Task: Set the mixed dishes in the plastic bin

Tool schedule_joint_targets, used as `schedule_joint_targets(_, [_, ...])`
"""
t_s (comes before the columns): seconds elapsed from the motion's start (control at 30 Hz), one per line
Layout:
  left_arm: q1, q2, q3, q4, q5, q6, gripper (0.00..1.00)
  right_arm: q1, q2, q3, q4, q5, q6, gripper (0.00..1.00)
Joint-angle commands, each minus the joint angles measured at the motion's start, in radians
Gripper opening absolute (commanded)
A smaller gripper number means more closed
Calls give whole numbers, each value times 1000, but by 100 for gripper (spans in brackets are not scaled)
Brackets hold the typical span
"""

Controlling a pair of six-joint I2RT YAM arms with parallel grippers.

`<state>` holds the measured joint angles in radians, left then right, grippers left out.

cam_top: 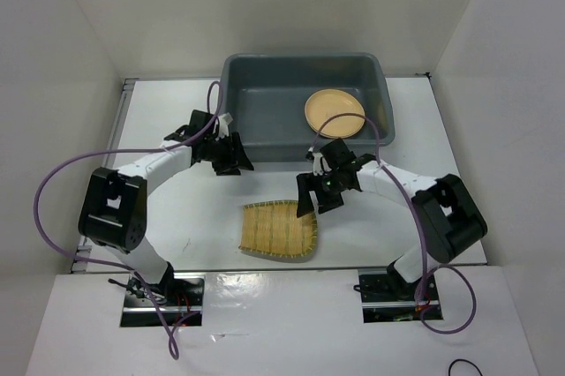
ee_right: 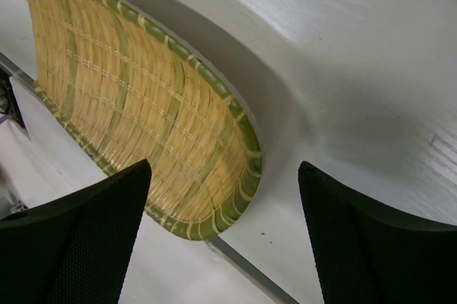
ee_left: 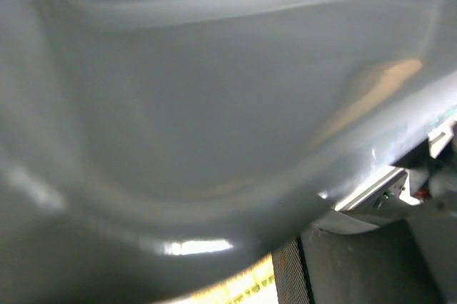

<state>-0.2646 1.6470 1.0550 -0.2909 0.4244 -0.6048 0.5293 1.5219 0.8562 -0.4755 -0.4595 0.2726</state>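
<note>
1. Close to my right wrist camera, the right jaws stand wide apart and empty. They hang over the desk (cam_top: 168, 124), and the rounded end of the bamboo tray (ee_right: 143, 104) shows in the gap between them.
2. The plastic bin (cam_top: 265, 139) sits at the far middle of the desk. The left jaws are close against its near-left wall, which fills that wrist view, and I cannot tell whether they are open or closed.
3. The bamboo tray lies flat on the desk between the two arms, near the bin but outside it. I judge it light, thin and fairly stiff, with a rough weave that should not slip. Lying flat, it offers only its raised green-banded rim. I would pinch there at the rounded end, one jaw over the rim and one worked beneath.
4. One tan plate (cam_top: 335, 114) already rests in the bin's right end. I can find the second plate and the glass cup in no view.
</note>
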Motion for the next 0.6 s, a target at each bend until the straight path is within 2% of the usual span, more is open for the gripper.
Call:
schedule_joint_targets(0.0, [-4, -76, 28, -34, 16, 22, 59, -5, 55, -8, 60, -53, -1, 87])
schedule_joint_targets(0.1, [-4, -170, -18, -71, 16, 22, 59, -5, 106, -8, 81, -106, -13, 82])
schedule_joint_targets(0.23, [8, -306, -70, -105, 5, 13, 59, 24, 142, -8, 100, -142, -23, 68])
schedule_joint_targets(0.27, [8, -326, -94, -117, 5, 2, 59, 24, 142, -8, 110, -142, -23, 56])
schedule_joint_targets(0.33, [34, -384, -122, -128, 5, -7, 59, 50, 153, 3, 110, -142, -23, 42])
schedule_joint_targets(0.37, [34, -401, -133, -137, -4, -7, 59, 51, 153, 3, 110, -142, -32, 29])
schedule_joint_targets(0.47, [56, -455, -156, -163, -4, -7, 59, 51, 138, 3, 110, -142, -45, 10])
schedule_joint_targets(0.5, [70, -466, -156, -163, -4, -7, 59, 51, 127, 3, 89, -142, -46, 0])
schedule_joint_targets(0.57, [83, -495, -156, -189, -4, -7, 61, 51, 78, 3, 63, -163, -82, 0])
